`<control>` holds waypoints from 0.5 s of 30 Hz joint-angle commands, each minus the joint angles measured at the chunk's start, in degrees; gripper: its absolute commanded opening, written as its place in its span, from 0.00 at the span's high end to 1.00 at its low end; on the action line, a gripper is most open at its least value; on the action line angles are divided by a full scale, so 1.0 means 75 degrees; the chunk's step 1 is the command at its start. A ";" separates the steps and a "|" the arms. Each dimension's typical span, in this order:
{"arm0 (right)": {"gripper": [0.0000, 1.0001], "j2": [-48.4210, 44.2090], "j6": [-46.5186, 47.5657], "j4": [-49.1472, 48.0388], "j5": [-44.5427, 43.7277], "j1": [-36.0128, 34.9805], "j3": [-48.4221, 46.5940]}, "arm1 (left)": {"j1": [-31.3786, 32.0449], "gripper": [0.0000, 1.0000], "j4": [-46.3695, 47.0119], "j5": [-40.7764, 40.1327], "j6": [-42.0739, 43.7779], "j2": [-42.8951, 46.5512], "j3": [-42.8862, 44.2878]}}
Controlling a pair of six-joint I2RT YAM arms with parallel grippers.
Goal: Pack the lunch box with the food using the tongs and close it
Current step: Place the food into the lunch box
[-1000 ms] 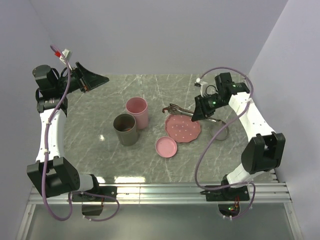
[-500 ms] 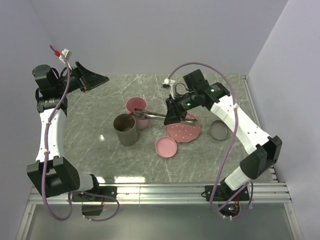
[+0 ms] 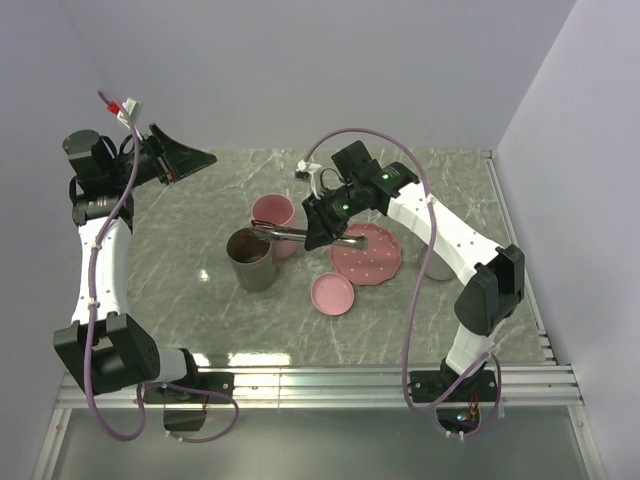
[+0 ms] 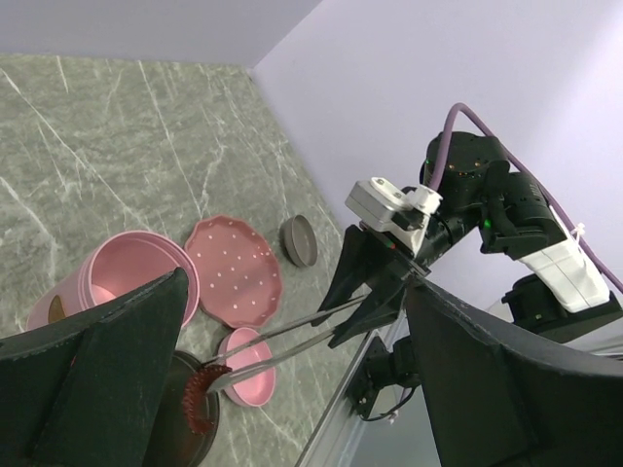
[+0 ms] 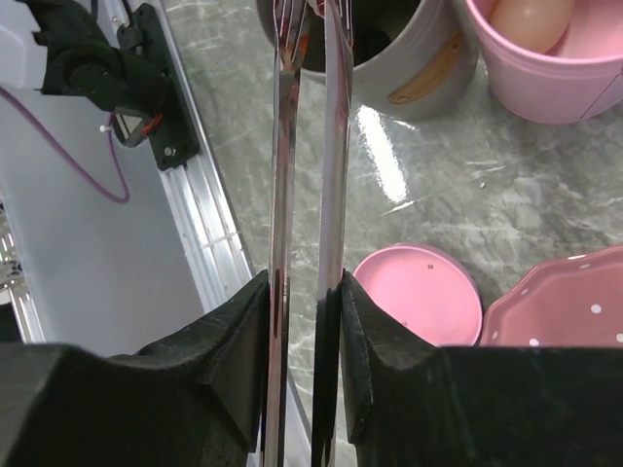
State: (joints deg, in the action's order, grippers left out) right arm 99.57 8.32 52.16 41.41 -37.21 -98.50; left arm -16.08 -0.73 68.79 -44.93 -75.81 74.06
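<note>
My right gripper is shut on the tongs, its pads pressing both slim metal arms. The tongs reach left, and their tips pinch an orange-red curled shrimp over the mouth of the grey tub of the lunch box. Just behind it stands the pink tub, with a pale egg-shaped piece inside. The left gripper hangs open and empty, raised at the far left, well away from the tubs.
The pink speckled plate lies bare to the right of the tubs. A small pink lid lies in front of it, and a grey lid beyond it. The right arm arches over the plate.
The right arm has swung left with the tongs and shrimp, from above the plate to above the grey tub. The left arm has not moved.
</note>
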 commanded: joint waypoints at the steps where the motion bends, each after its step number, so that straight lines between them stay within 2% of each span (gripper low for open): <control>1: 0.62 0.0106 -0.0125 -0.0357 -0.0013 -0.0136 -0.0542 | -0.0071 0.01 -0.0067 0.0214 0.0189 0.0135 0.0121; 6: 0.51 0.0271 -0.0171 -0.0310 0.0045 -0.0230 -0.0660 | -0.0142 0.01 -0.0113 0.0249 0.0236 0.0159 0.0133; 13: 0.49 -0.0032 -0.0230 -0.0228 0.0081 -0.0207 -0.0753 | -0.0165 0.01 -0.0055 0.0273 0.0178 0.0147 0.0121; 15: 0.50 -0.0220 -0.0323 -0.0275 0.0116 0.0097 -0.0789 | -0.0177 0.01 -0.0020 0.0273 0.0154 0.0170 0.0144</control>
State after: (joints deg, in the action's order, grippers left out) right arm 101.80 7.05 51.68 41.28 -38.41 -100.73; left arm -17.08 -1.98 69.23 -44.23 -75.81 74.06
